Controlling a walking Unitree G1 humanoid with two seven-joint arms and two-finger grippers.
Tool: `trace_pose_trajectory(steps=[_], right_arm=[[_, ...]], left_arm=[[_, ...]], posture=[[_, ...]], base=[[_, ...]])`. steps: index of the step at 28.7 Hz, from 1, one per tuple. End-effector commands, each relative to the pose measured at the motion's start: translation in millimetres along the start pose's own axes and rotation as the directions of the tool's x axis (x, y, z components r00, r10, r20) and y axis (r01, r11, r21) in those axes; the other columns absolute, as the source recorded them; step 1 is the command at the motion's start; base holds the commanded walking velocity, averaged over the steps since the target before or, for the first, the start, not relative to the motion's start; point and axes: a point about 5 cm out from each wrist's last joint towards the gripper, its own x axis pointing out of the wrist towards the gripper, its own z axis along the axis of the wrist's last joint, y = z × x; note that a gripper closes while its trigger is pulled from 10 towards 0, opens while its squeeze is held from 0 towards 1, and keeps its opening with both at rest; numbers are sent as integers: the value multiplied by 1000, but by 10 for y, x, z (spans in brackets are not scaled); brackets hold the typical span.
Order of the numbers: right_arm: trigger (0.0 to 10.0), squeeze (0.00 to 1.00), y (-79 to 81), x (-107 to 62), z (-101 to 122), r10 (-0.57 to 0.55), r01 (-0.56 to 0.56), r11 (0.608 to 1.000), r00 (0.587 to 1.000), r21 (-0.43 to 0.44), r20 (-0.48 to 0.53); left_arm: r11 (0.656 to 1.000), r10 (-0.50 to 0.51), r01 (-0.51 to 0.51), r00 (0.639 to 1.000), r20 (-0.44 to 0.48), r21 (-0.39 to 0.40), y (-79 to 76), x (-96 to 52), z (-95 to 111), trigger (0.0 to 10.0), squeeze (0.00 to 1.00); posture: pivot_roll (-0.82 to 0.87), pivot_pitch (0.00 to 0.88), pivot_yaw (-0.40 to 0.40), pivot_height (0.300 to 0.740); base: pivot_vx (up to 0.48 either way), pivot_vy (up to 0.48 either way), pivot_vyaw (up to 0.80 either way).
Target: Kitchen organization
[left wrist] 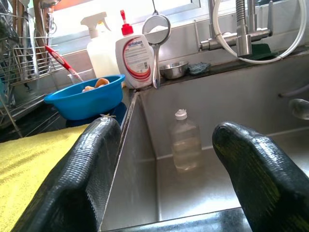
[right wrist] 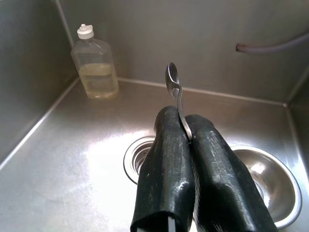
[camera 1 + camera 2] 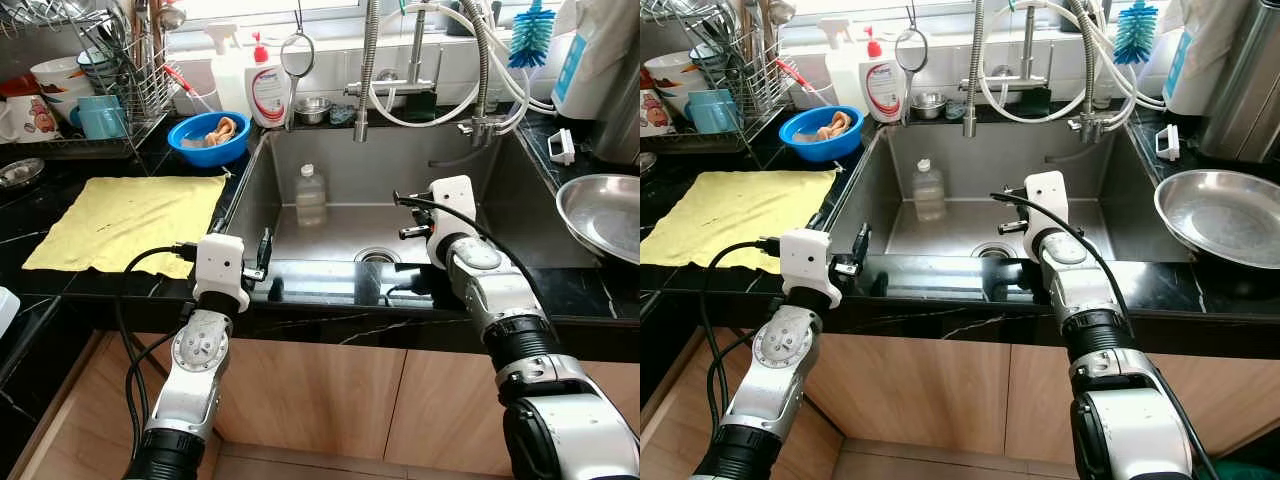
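Note:
My right gripper [image 2: 185, 126] hangs inside the steel sink [image 3: 340, 165], shut on the handle of a small metal spoon [image 2: 173, 86]. The spoon's bowl points toward the sink's back wall. Below it lie the drain [image 2: 136, 159] and a small steel bowl [image 2: 277, 188] on the sink floor. A clear plastic bottle [image 3: 311, 195] with a white cap stands at the back left of the sink. My left gripper [image 3: 262, 256] is open with nothing between its fingers, over the sink's front left corner. Its fingers [image 1: 82, 174] frame the bottle [image 1: 185, 142].
A yellow cloth [image 3: 130, 220] lies on the black counter left of the sink. Behind it are a blue bowl [image 3: 208, 137], a dish rack [image 3: 105, 85] with cups, and soap bottles [image 3: 268, 90]. A faucet [image 3: 364, 70] with hoses overhangs the sink. A wide steel dish [image 3: 605, 215] sits at right.

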Motion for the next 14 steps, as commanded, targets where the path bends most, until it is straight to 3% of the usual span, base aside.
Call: trace_pose_trajectory(steps=[1,2,5,6,7,12,14], right_arm=[[10000,475,17,18,-42,11,-11,1000,1000,7,-22],[10000,1000,21,22,-36,17,-17,1000,1000,11,-18],[10000,1000,21,26,-29,15,-15,1000,1000,0,-20],[10000,839,24,29,-27,18,-18,1000,1000,-7,-20],[10000,0,29,29,-26,19,-20,1000,1000,-9,-18],[10000,0,52,30,-25,20,-20,1000,1000,-14,-2],[10000,0,51,3,79,1,2,1000,995,-29,100]], left_arm=[[1000,19,-19,1000,-16,-5,45,-5,-14,10000,0],[1000,19,-19,1000,-17,-5,45,-7,-17,10000,0],[1000,19,-20,1000,-18,-4,49,-9,-18,10000,0],[1000,21,-21,1000,-19,-3,54,-10,-20,10000,0],[1000,21,-21,1000,-19,-3,55,-14,-20,10000,0],[1000,18,-18,1000,-18,-4,49,-30,-21,10000,0],[1000,17,-17,1000,-15,-6,39,-32,-18,10000,0]], posture=[[-127,0,90,740],[-127,0,90,740],[-127,0,90,740],[-127,0,90,740],[-125,0,91,740],[-122,0,92,740],[-121,0,91,740]], base=[[0,0,0],[0,0,0],[0,0,0],[0,0,0],[0,0,0],[0,0,0],[0,0,0]])
